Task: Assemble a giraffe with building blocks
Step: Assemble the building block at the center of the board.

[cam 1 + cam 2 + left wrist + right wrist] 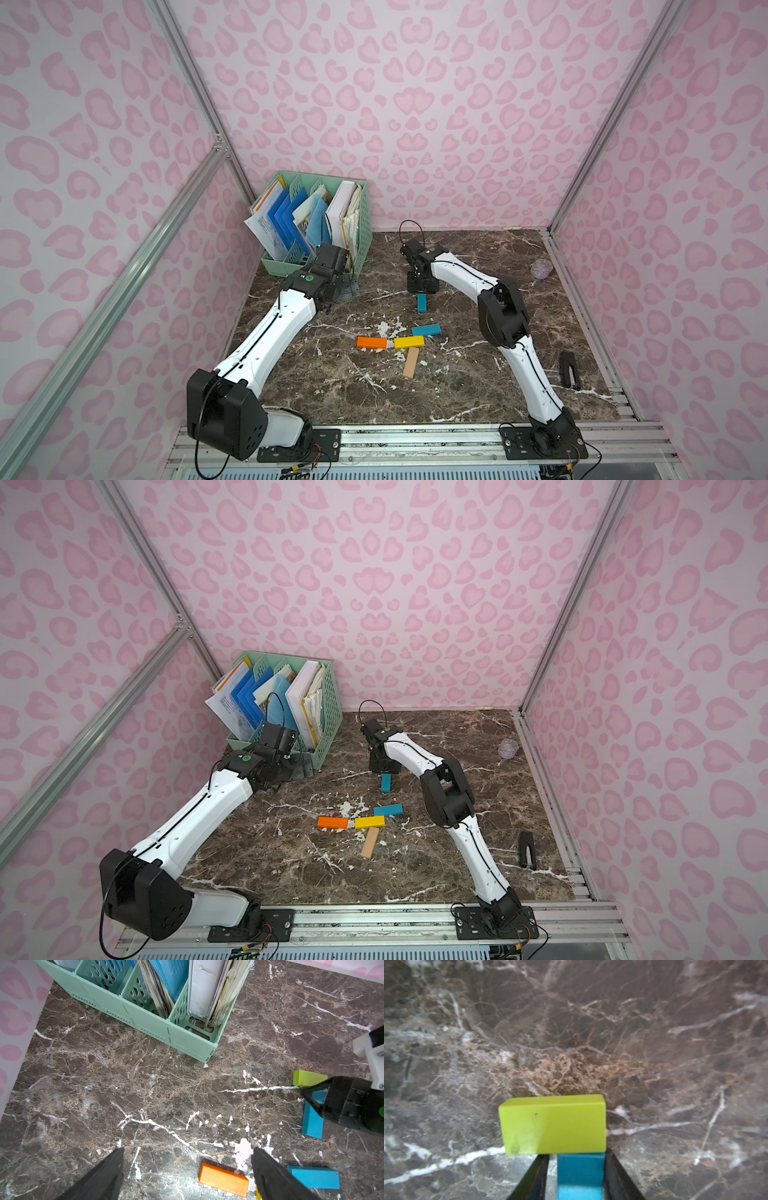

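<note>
No whole giraffe shows in these frames; the building blocks lie flat on the marble table. A lime block [553, 1124] lies across the far end of a blue block [580, 1174] [422, 302]. My right gripper [576, 1155] [422, 286] straddles that blue block, open, with a gap at one finger. It hides the lime block in both top views. Nearer the front lie a second blue block [427, 330], a yellow one [409, 342], an orange one [371, 342] and a tan one [411, 362]. My left gripper [188, 1151] hangs wide open and empty above the table beside the orange block [223, 1179].
A mint-green file rack [359, 232] full of papers and blue folders stands at the back left, close to my left wrist. A black clip-like object [568, 369] lies front right, a small clear ball [541, 268] back right. Aluminium rails edge the table.
</note>
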Robot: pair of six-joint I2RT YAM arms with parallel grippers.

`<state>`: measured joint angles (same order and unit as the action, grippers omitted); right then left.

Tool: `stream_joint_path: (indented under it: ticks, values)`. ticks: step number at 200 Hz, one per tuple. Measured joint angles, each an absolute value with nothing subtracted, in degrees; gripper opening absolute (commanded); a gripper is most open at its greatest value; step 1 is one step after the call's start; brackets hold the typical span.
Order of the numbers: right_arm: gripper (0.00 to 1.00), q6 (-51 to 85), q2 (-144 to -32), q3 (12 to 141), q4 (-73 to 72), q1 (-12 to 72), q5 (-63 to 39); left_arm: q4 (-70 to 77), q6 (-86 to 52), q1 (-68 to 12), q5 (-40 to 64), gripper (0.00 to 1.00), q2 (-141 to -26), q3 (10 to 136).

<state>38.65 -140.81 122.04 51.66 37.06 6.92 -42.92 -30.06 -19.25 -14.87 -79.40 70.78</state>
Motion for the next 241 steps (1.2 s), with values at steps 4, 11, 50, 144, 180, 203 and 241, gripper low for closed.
stream_joint_path:
  ticks: [4, 11, 50, 144, 180, 203, 241]
  values:
    - [0.76, 38.6, -140.8, 122.0, 51.6, 37.1, 7.1, -42.9, -30.1, -19.2, -14.9, 0.99, -79.4, 70.8]
    - [0.81, 38.6, -140.8, 122.0, 51.5, 37.1, 7.3, -42.9, -30.1, -19.2, -14.9, 0.99, -79.4, 70.7]
    - [0.87, 37.0, -138.5, 120.4, 51.9, 37.7, 8.6, -42.9, -30.0, -19.2, -14.9, 0.99, -79.2, 70.1]
    - [0.78, 31.4, -106.8, 84.6, 44.0, 46.8, 10.1, -43.5, -30.1, -19.2, -14.8, 0.99, -75.9, 69.1]
    - [0.74, 28.0, -103.4, 75.9, 40.4, 57.0, 7.6, -44.1, -30.3, -19.2, -14.3, 0.99, -74.3, 67.7]
    - [0.73, 26.2, -104.6, 76.6, 39.0, 60.7, 7.4, -44.2, -30.5, -19.2, -14.1, 0.99, -72.8, 66.7]
    - [0.69, 21.9, -109.2, 80.4, 37.1, 62.0, 7.0, -44.8, -31.6, -17.4, -12.6, 0.99, -70.9, 65.2]
